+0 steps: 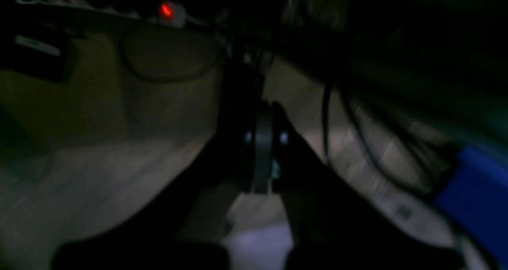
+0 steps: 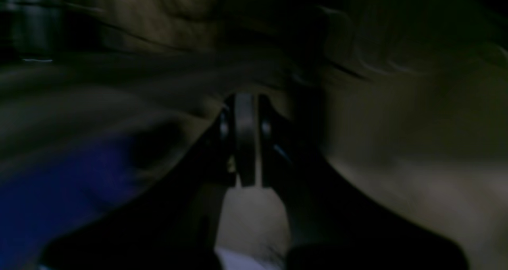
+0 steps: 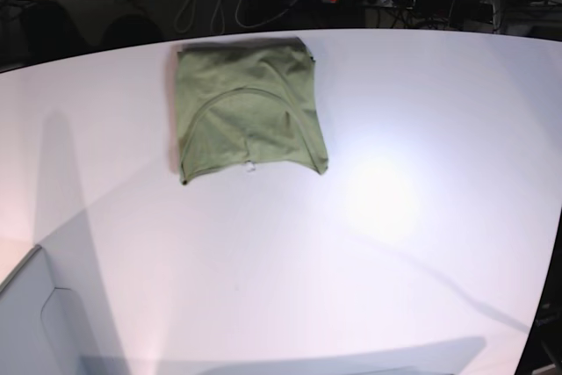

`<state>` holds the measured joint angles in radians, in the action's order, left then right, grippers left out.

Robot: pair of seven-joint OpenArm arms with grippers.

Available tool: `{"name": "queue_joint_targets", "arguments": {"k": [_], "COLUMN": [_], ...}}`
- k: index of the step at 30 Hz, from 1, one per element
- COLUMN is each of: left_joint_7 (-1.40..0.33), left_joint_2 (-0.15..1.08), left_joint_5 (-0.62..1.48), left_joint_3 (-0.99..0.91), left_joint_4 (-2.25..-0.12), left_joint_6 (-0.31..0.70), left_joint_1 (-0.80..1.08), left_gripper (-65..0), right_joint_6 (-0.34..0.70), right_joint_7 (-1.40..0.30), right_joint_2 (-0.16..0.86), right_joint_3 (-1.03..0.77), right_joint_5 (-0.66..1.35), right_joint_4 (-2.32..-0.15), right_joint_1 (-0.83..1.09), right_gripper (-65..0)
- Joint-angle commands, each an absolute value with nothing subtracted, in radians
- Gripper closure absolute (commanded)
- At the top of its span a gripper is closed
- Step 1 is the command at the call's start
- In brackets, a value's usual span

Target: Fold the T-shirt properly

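From my remote station, the folded T-shirt (image 3: 248, 110) lies near the white table's (image 3: 395, 217) far edge. Left gripper (image 1: 262, 159) and right gripper (image 2: 245, 143) sit clenched, grasping nothing.

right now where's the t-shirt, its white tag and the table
T-shirt (image 3: 248, 104), base view, middle of the folded cloth
white tag (image 3: 250, 166), base view, at the shirt's near edge
table (image 3: 413, 243), base view, bare white top
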<state>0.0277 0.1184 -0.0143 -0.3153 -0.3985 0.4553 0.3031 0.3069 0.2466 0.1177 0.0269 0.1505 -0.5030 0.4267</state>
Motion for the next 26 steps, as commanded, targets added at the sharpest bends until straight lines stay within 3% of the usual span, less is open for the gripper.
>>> {"name": "queue_joint_targets", "arguments": {"k": [1,5,8,11,26], "left_joint_7": [0.038,0.038,0.030,0.028,0.036], "left_joint_2": [0.127,0.122,0.119,0.119,0.117], "left_joint_5": [-0.008,-0.002,-0.007,-0.008,-0.004], "left_joint_3": [-0.275,-0.182,-0.171,-0.170,-0.170], "left_joint_4": [-0.390,-0.389,-0.383,-0.358,-0.326], "left_joint_6": [0.403,0.225,0.186,0.165,0.148], "left_joint_1": [0.305,0.294,0.280,0.265,0.243], "left_gripper": [0.0,0.0,0.0,0.0,0.0], "right_joint_6": [0.246,-0.053,-0.248,-0.380,-0.400], "right_joint_7": [0.271,0.295,0.297,0.292,0.286], "right_joint_2": [0.116,0.094,0.076,0.071,0.056], "right_joint_3": [0.068,0.209,0.262,0.283,0.288], "right_joint_5": [0.153,0.154,0.156,0.156,0.156], "right_joint_4": [-0.484,-0.404,-0.369,-0.367,-0.366], "right_joint_1": [0.430,0.386,0.366,0.364,0.375], "right_gripper": [0.0,0.0,0.0,0.0,0.0]}}
